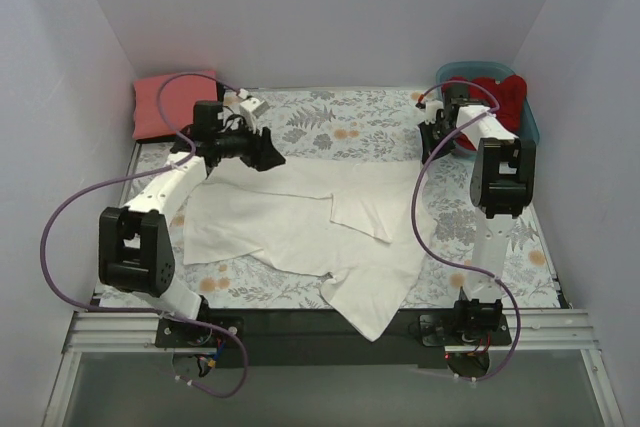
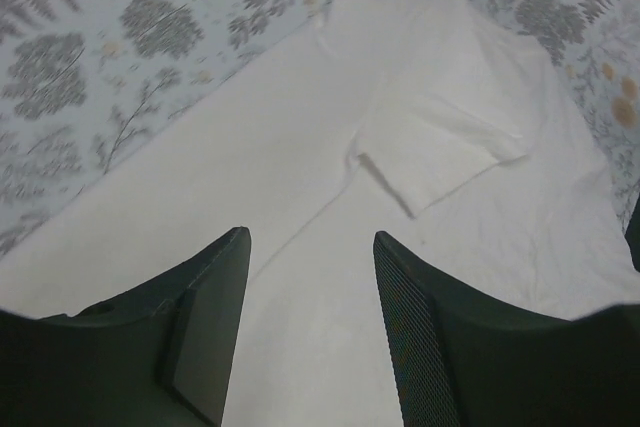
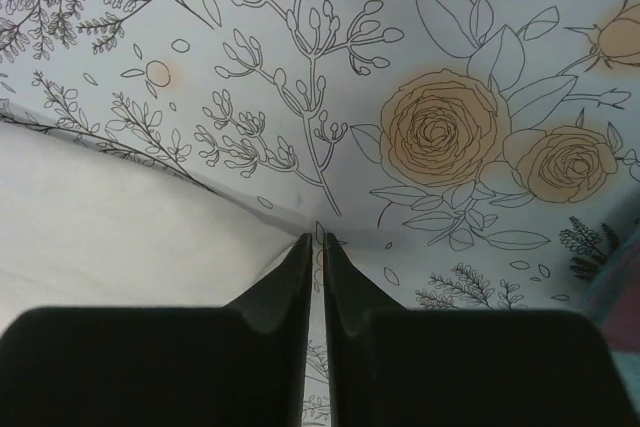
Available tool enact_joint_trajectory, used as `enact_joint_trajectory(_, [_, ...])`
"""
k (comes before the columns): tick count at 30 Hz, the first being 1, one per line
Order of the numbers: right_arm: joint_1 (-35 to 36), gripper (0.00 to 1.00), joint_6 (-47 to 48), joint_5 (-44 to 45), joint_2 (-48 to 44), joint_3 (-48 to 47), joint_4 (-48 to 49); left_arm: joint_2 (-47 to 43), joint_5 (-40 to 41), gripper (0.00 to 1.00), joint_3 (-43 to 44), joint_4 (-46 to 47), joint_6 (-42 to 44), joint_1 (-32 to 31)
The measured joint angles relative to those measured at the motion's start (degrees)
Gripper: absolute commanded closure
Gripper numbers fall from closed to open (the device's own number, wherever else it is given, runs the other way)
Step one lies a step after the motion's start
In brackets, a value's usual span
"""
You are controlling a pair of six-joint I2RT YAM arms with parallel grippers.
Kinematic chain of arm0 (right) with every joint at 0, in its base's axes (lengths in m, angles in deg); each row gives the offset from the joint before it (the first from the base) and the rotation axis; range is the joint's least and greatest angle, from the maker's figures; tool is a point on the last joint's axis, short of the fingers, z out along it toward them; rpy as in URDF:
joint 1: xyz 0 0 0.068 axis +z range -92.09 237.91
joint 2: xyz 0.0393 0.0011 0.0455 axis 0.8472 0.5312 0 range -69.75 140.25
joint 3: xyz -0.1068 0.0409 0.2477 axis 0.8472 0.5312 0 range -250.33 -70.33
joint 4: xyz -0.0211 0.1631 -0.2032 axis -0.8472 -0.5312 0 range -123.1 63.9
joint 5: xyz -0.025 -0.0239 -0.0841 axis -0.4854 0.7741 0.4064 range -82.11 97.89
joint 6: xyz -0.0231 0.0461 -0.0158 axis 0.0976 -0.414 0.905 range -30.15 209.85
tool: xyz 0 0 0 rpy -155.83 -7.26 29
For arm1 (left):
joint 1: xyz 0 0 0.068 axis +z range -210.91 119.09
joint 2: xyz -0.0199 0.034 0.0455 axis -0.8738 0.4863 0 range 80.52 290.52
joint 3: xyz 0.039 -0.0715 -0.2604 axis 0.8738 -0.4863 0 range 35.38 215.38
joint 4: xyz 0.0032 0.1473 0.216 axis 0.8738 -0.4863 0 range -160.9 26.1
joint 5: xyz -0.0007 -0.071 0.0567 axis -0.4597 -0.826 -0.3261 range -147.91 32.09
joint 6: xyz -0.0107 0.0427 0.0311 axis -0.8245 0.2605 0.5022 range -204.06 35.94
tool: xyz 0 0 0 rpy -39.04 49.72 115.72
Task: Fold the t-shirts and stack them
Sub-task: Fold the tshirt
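Plainly left pincer part open above white t-shirt; right pincer (wrist view only) shut at edge.

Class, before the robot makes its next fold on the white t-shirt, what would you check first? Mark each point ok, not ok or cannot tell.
1. Left gripper open, over the white t-shirt: ok.
2. Right gripper gripping only the shirt: cannot tell. Its jaws are shut at the shirt's edge, where the table cloth puckers.
3. White t-shirt lying flat: not ok. One flap is folded over and the near part hangs past the table edge.
4. Coral-pink t-shirt folded, at the far left corner: ok.
5. Red t-shirt folded: not ok. It lies bunched in the teal tub.
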Motion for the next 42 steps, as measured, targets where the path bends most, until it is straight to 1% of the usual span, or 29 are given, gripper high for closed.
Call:
enact_joint_trajectory(1, [0.1, 0.83, 0.1, 0.3, 0.4, -0.3, 0.2, 0.2, 1.1, 0.48, 0.3, -1.4, -0.9, 2.7])
enact_joint_trajectory(2, [0.2, 0.79, 0.1, 0.5, 0.4, -0.3, 0.0, 0.7, 2.0, 0.48, 0.7, -3.0, -1.5, 5.0])
enact_joint_trajectory(5, [0.5, 0.75, 0.3, 0.3, -1.8, 1.0, -0.1, 3.0, 5.0, 0.50, 2.3, -6.7, -2.6, 10.5])
enact_joint_trajectory(9, [2.1, 0.76, 0.6, 0.4, -11.3, 5.3, -1.4, 7.3, 8.0, 0.50, 5.3, -10.3, -3.4, 16.5])
enact_joint_trajectory(12, [4.5, 0.78, 1.5, 1.2, -18.2, 7.0, -1.4, 11.4, 11.4, 0.50, 7.9, -12.8, -3.9, 19.8])
enact_joint_trajectory(14, [7.0, 0.79, 2.3, 2.4, -21.1, 8.2, -1.3, 14.3, 13.7, 0.50, 9.8, -14.5, -3.8, 21.1])
enact_joint_trajectory(16, [9.9, 0.79, 3.3, 4.2, -21.2, 8.8, -1.4, 16.5, 16.0, 0.50, 10.9, -15.7, -3.5, 21.5])
enact_joint_trajectory(20, [14.4, 0.80, 5.1, 7.4, -16.8, 10.1, -1.8, 19.0, 20.4, 0.51, 11.3, -18.2, -2.1, 21.3])
enact_joint_trajectory(22, [15.3, 0.80, 6.1, 8.9, -13.9, 10.4, -2.4, 19.4, 21.8, 0.51, 11.3, -19.0, -1.6, 21.2])
enact_joint_trajectory(29, [14.4, 0.81, 9.3, 15.1, -6.4, 10.2, -3.2, 19.9, 24.8, 0.51, 11.2, -19.2, -0.8, 21.2])
enact_joint_trajectory(34, [13.3, 0.82, 10.3, 17.7, -1.1, 1.8, -5.2, 24.6, 25.6, 0.52, 13.0, -19.4, -1.2, 21.2])
enact_joint_trajectory(39, [11.6, 0.81, 10.9, 20.1, 5.4, -8.9, -5.1, 29.5, 25.0, 0.53, 19.8, -19.6, -2.3, 21.3])
enact_joint_trajectory(42, [11.1, 0.80, 11.3, 21.6, 9.2, -15.1, -4.7, 33.6, 24.0, 0.53, 25.7, -19.8, -3.0, 21.1])
